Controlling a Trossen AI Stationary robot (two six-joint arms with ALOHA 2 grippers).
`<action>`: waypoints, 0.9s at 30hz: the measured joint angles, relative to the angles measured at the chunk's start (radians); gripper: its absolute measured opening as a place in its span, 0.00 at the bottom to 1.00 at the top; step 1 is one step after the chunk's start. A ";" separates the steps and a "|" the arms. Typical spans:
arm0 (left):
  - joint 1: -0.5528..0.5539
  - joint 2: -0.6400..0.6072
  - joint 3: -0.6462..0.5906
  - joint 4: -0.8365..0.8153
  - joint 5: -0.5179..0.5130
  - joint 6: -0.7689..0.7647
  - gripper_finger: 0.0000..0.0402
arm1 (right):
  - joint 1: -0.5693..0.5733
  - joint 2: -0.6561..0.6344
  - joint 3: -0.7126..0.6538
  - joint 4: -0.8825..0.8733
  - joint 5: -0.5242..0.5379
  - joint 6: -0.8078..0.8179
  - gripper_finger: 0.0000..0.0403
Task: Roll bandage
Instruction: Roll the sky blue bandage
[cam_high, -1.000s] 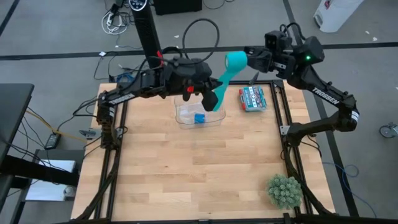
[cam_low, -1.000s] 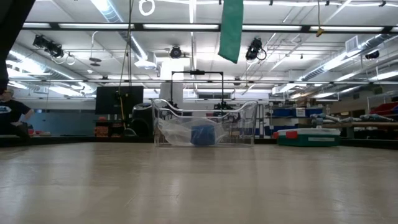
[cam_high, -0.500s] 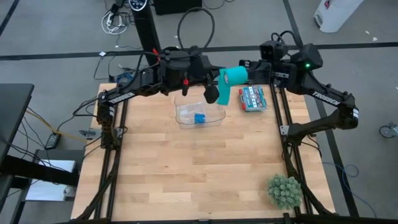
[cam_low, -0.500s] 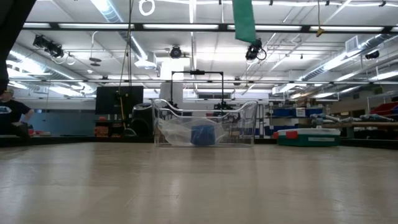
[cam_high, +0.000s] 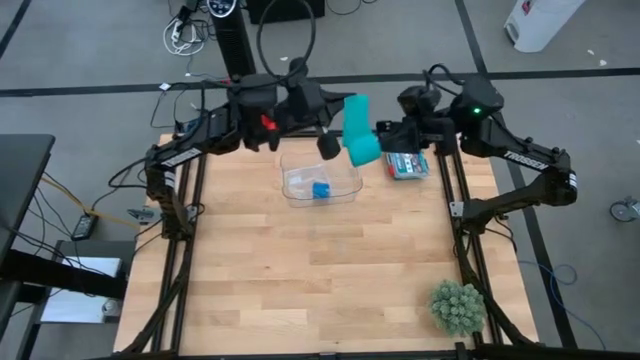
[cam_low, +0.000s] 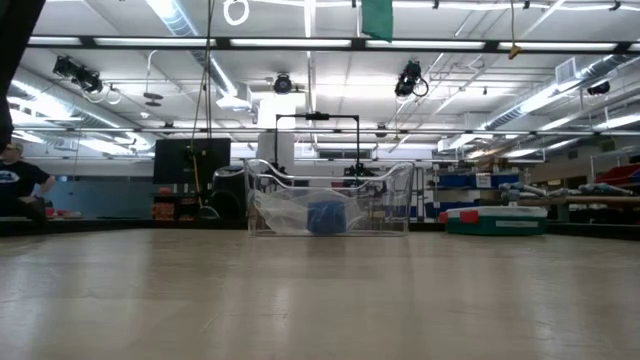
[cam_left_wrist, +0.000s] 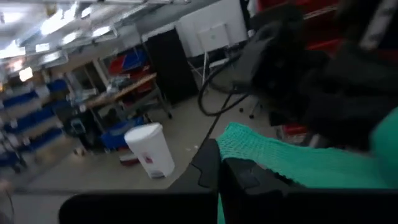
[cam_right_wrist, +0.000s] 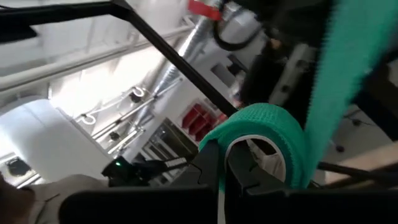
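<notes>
The teal bandage shows in the high view as a coil with a flat strip running off it, all held high above the table's far middle. My left gripper is shut on the strip, which also shows in the left wrist view. My right gripper is shut on the coil, which also shows in the right wrist view. Only the strip's lower tip shows in the low view, at the top edge. My left gripper pinches the strip between its two fingers at an edge close to the fingertips. The strip runs on from there toward the right arm, lifted clear of the table. One layer or several, I cannot tell. My right gripper holds the coil by its wound wall, one finger seemingly inside the pale hollow and one outside. The coil is lifted clear of the table, and the strip leaves it fairly straight.
A clear container with a blue roll in it stands below the grippers at the far middle. A red and teal box lies to its right. A green plant stands at the near right corner.
My right gripper has carried the coil toward the table's near edge and a little left, closer to my left gripper. My left gripper has risen. The strip's hanging end has risen almost out of the low view, and the stretch between the grippers is shorter.
</notes>
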 joint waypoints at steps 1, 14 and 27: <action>-0.008 -0.002 0.000 0.002 0.001 0.032 0.01 | -0.001 0.000 0.000 -0.023 0.000 -0.010 0.00; -0.135 -0.009 0.000 0.065 -0.080 0.336 0.02 | -0.041 0.000 0.000 -0.103 0.047 -0.067 0.00; -0.201 -0.008 0.000 0.063 -0.162 0.378 0.02 | -0.091 0.009 0.000 -0.211 0.020 -0.142 0.00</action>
